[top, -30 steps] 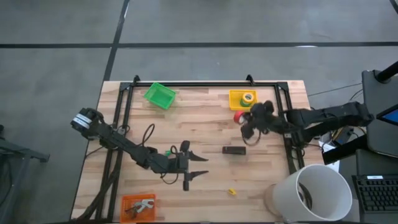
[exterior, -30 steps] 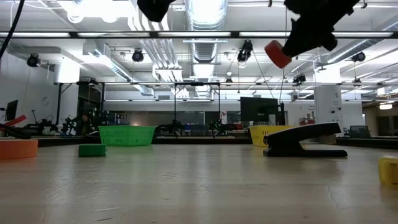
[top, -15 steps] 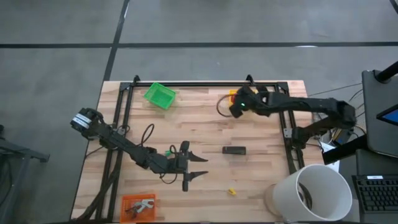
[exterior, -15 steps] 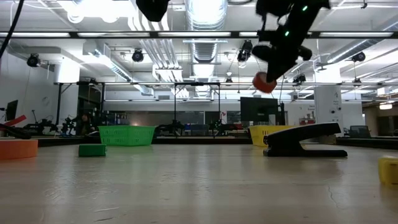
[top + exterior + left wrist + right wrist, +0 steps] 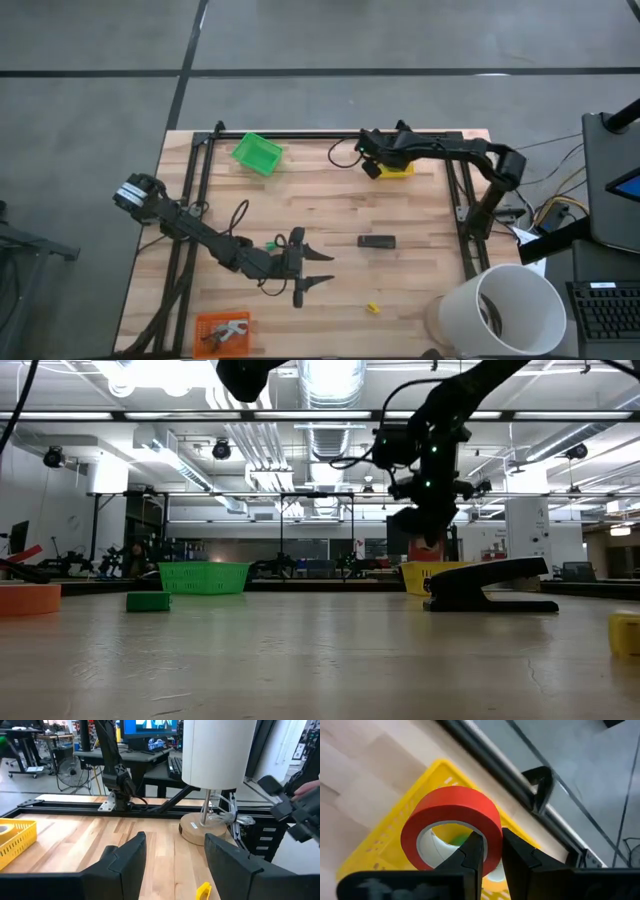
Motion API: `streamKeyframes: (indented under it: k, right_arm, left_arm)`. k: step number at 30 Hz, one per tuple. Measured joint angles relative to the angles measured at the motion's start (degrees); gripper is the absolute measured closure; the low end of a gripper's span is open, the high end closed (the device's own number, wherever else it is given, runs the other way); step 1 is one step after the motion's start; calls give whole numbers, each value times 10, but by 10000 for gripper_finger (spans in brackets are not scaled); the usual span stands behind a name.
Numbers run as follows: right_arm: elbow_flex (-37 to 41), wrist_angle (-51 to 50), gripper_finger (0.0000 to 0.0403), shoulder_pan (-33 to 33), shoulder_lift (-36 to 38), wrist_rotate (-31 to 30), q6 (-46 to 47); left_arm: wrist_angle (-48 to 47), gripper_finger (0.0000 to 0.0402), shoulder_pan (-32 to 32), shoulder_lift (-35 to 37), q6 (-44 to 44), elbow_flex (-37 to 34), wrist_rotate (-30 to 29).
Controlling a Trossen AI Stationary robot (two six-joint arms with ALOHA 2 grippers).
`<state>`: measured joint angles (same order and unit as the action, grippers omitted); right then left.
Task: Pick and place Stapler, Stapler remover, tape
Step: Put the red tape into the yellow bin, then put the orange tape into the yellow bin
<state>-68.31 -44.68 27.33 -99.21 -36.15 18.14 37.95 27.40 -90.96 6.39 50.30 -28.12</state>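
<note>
My right gripper (image 5: 372, 160) (image 5: 490, 845) is shut on the red tape roll (image 5: 452, 827), held in the air over the yellow basket (image 5: 397, 169) (image 5: 385, 850) near the table's far right. A green tape roll (image 5: 462, 839) lies in that basket. The low view shows this gripper (image 5: 425, 520) above the basket (image 5: 435, 577). The black stapler (image 5: 376, 241) (image 5: 490, 585) lies flat on the table, right of centre. My left gripper (image 5: 312, 270) (image 5: 175, 855) waits open near the table's middle. The stapler remover (image 5: 228, 327) lies in an orange tray (image 5: 205, 322) at the near left. My right gripper pinches the red roll's wall (image 5: 492, 837), one finger (image 5: 470, 852) inside the hole and one finger (image 5: 516, 855) outside. The roll is lifted clear and sticks out beyond the fingertips, over the yellow basket.
A green basket (image 5: 257, 153) stands at the far left. A small green block (image 5: 270, 244) and a small yellow block (image 5: 372, 308) lie on the wood. A white lamp shade (image 5: 505, 310) stands over the near right corner. A black frame rail (image 5: 330, 135) runs along the far edge.
My right gripper has carried the red tape roll from just in front of the basket toward the table's far edge, turning about as it went and coming down. It now hangs low over the yellow basket. The stapler has stayed put.
</note>
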Motion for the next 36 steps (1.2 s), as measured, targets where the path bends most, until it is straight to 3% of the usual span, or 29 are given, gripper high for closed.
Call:
streamKeyframes:
  k: [13, 18, 30, 36]
  right_arm:
    - [-11, 2, 344, 11, -34, 45, -41]
    - [-11, 1, 319, 19, -34, 98, -51]
    - [-24, -20, 234, 25, -30, 93, -44]
    - [-41, -50, 220, -18, -2, 96, -17]
  left_arm:
    - [-4, 199, -4, 0, -2, 0, 0]
    - [-3, 199, -5, 0, -3, 0, 0]
    - [-16, 199, -18, 0, -3, 0, -1]
    - [-28, 200, -18, 11, -3, 0, -1]
